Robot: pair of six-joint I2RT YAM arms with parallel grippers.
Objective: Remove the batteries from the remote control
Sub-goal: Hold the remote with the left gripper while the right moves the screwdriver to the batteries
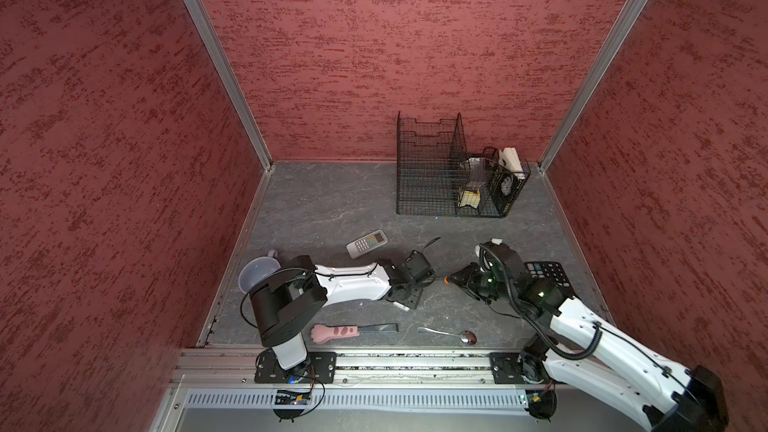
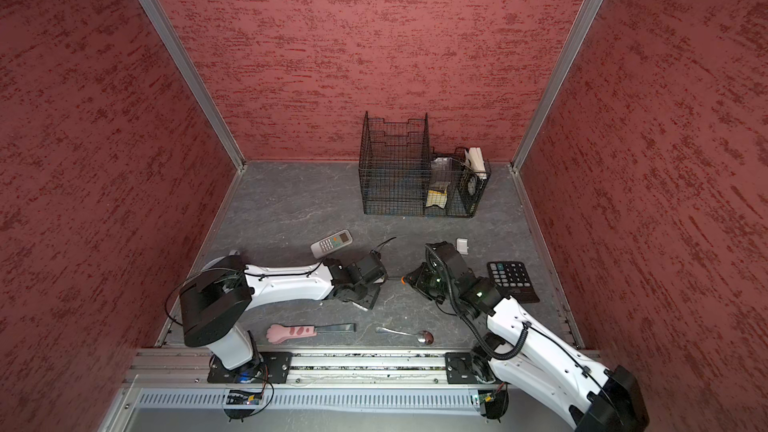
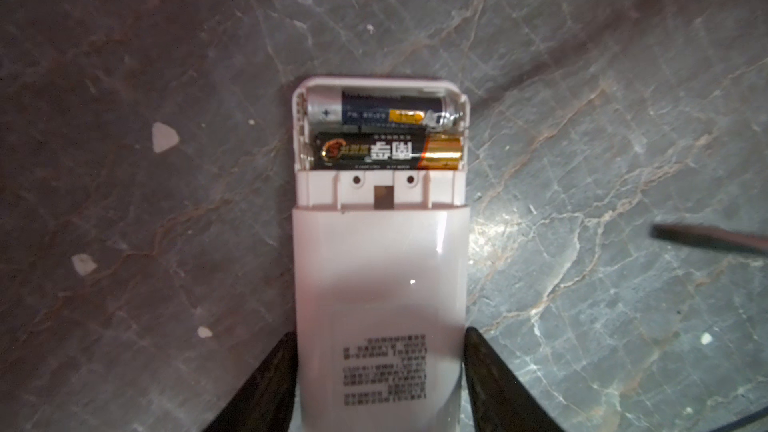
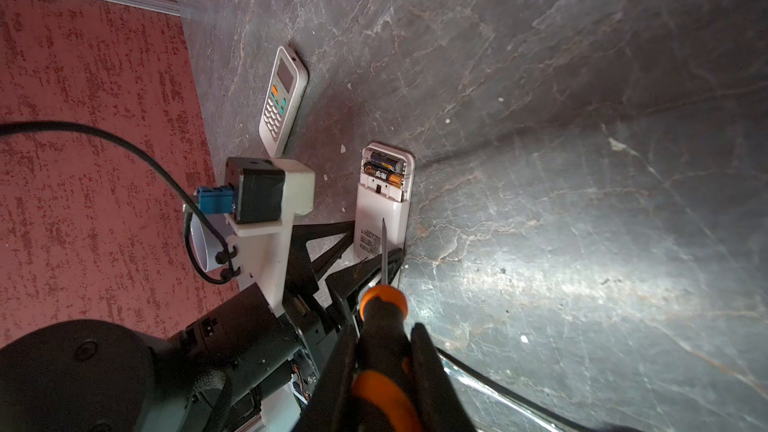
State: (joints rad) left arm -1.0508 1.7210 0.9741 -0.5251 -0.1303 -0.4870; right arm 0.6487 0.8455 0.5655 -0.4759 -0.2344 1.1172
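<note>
On the grey desk (image 3: 582, 76) the white remote control (image 3: 380, 284) lay face down, cover off, the left gripper (image 3: 380, 371) with its jaws open around its sides. The right gripper (image 4: 384, 371) pinched the orange-handled screwdriver (image 4: 384, 317). Both batteries (image 3: 384, 132) sat in the open compartment.

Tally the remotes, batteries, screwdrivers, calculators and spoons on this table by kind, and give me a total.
Remotes: 2, the face-up remote and the open-backed remote
Batteries: 2, the blue battery and the black-and-gold battery
Screwdriver: 1
Calculator: 1
Spoon: 1
Total: 7
</note>
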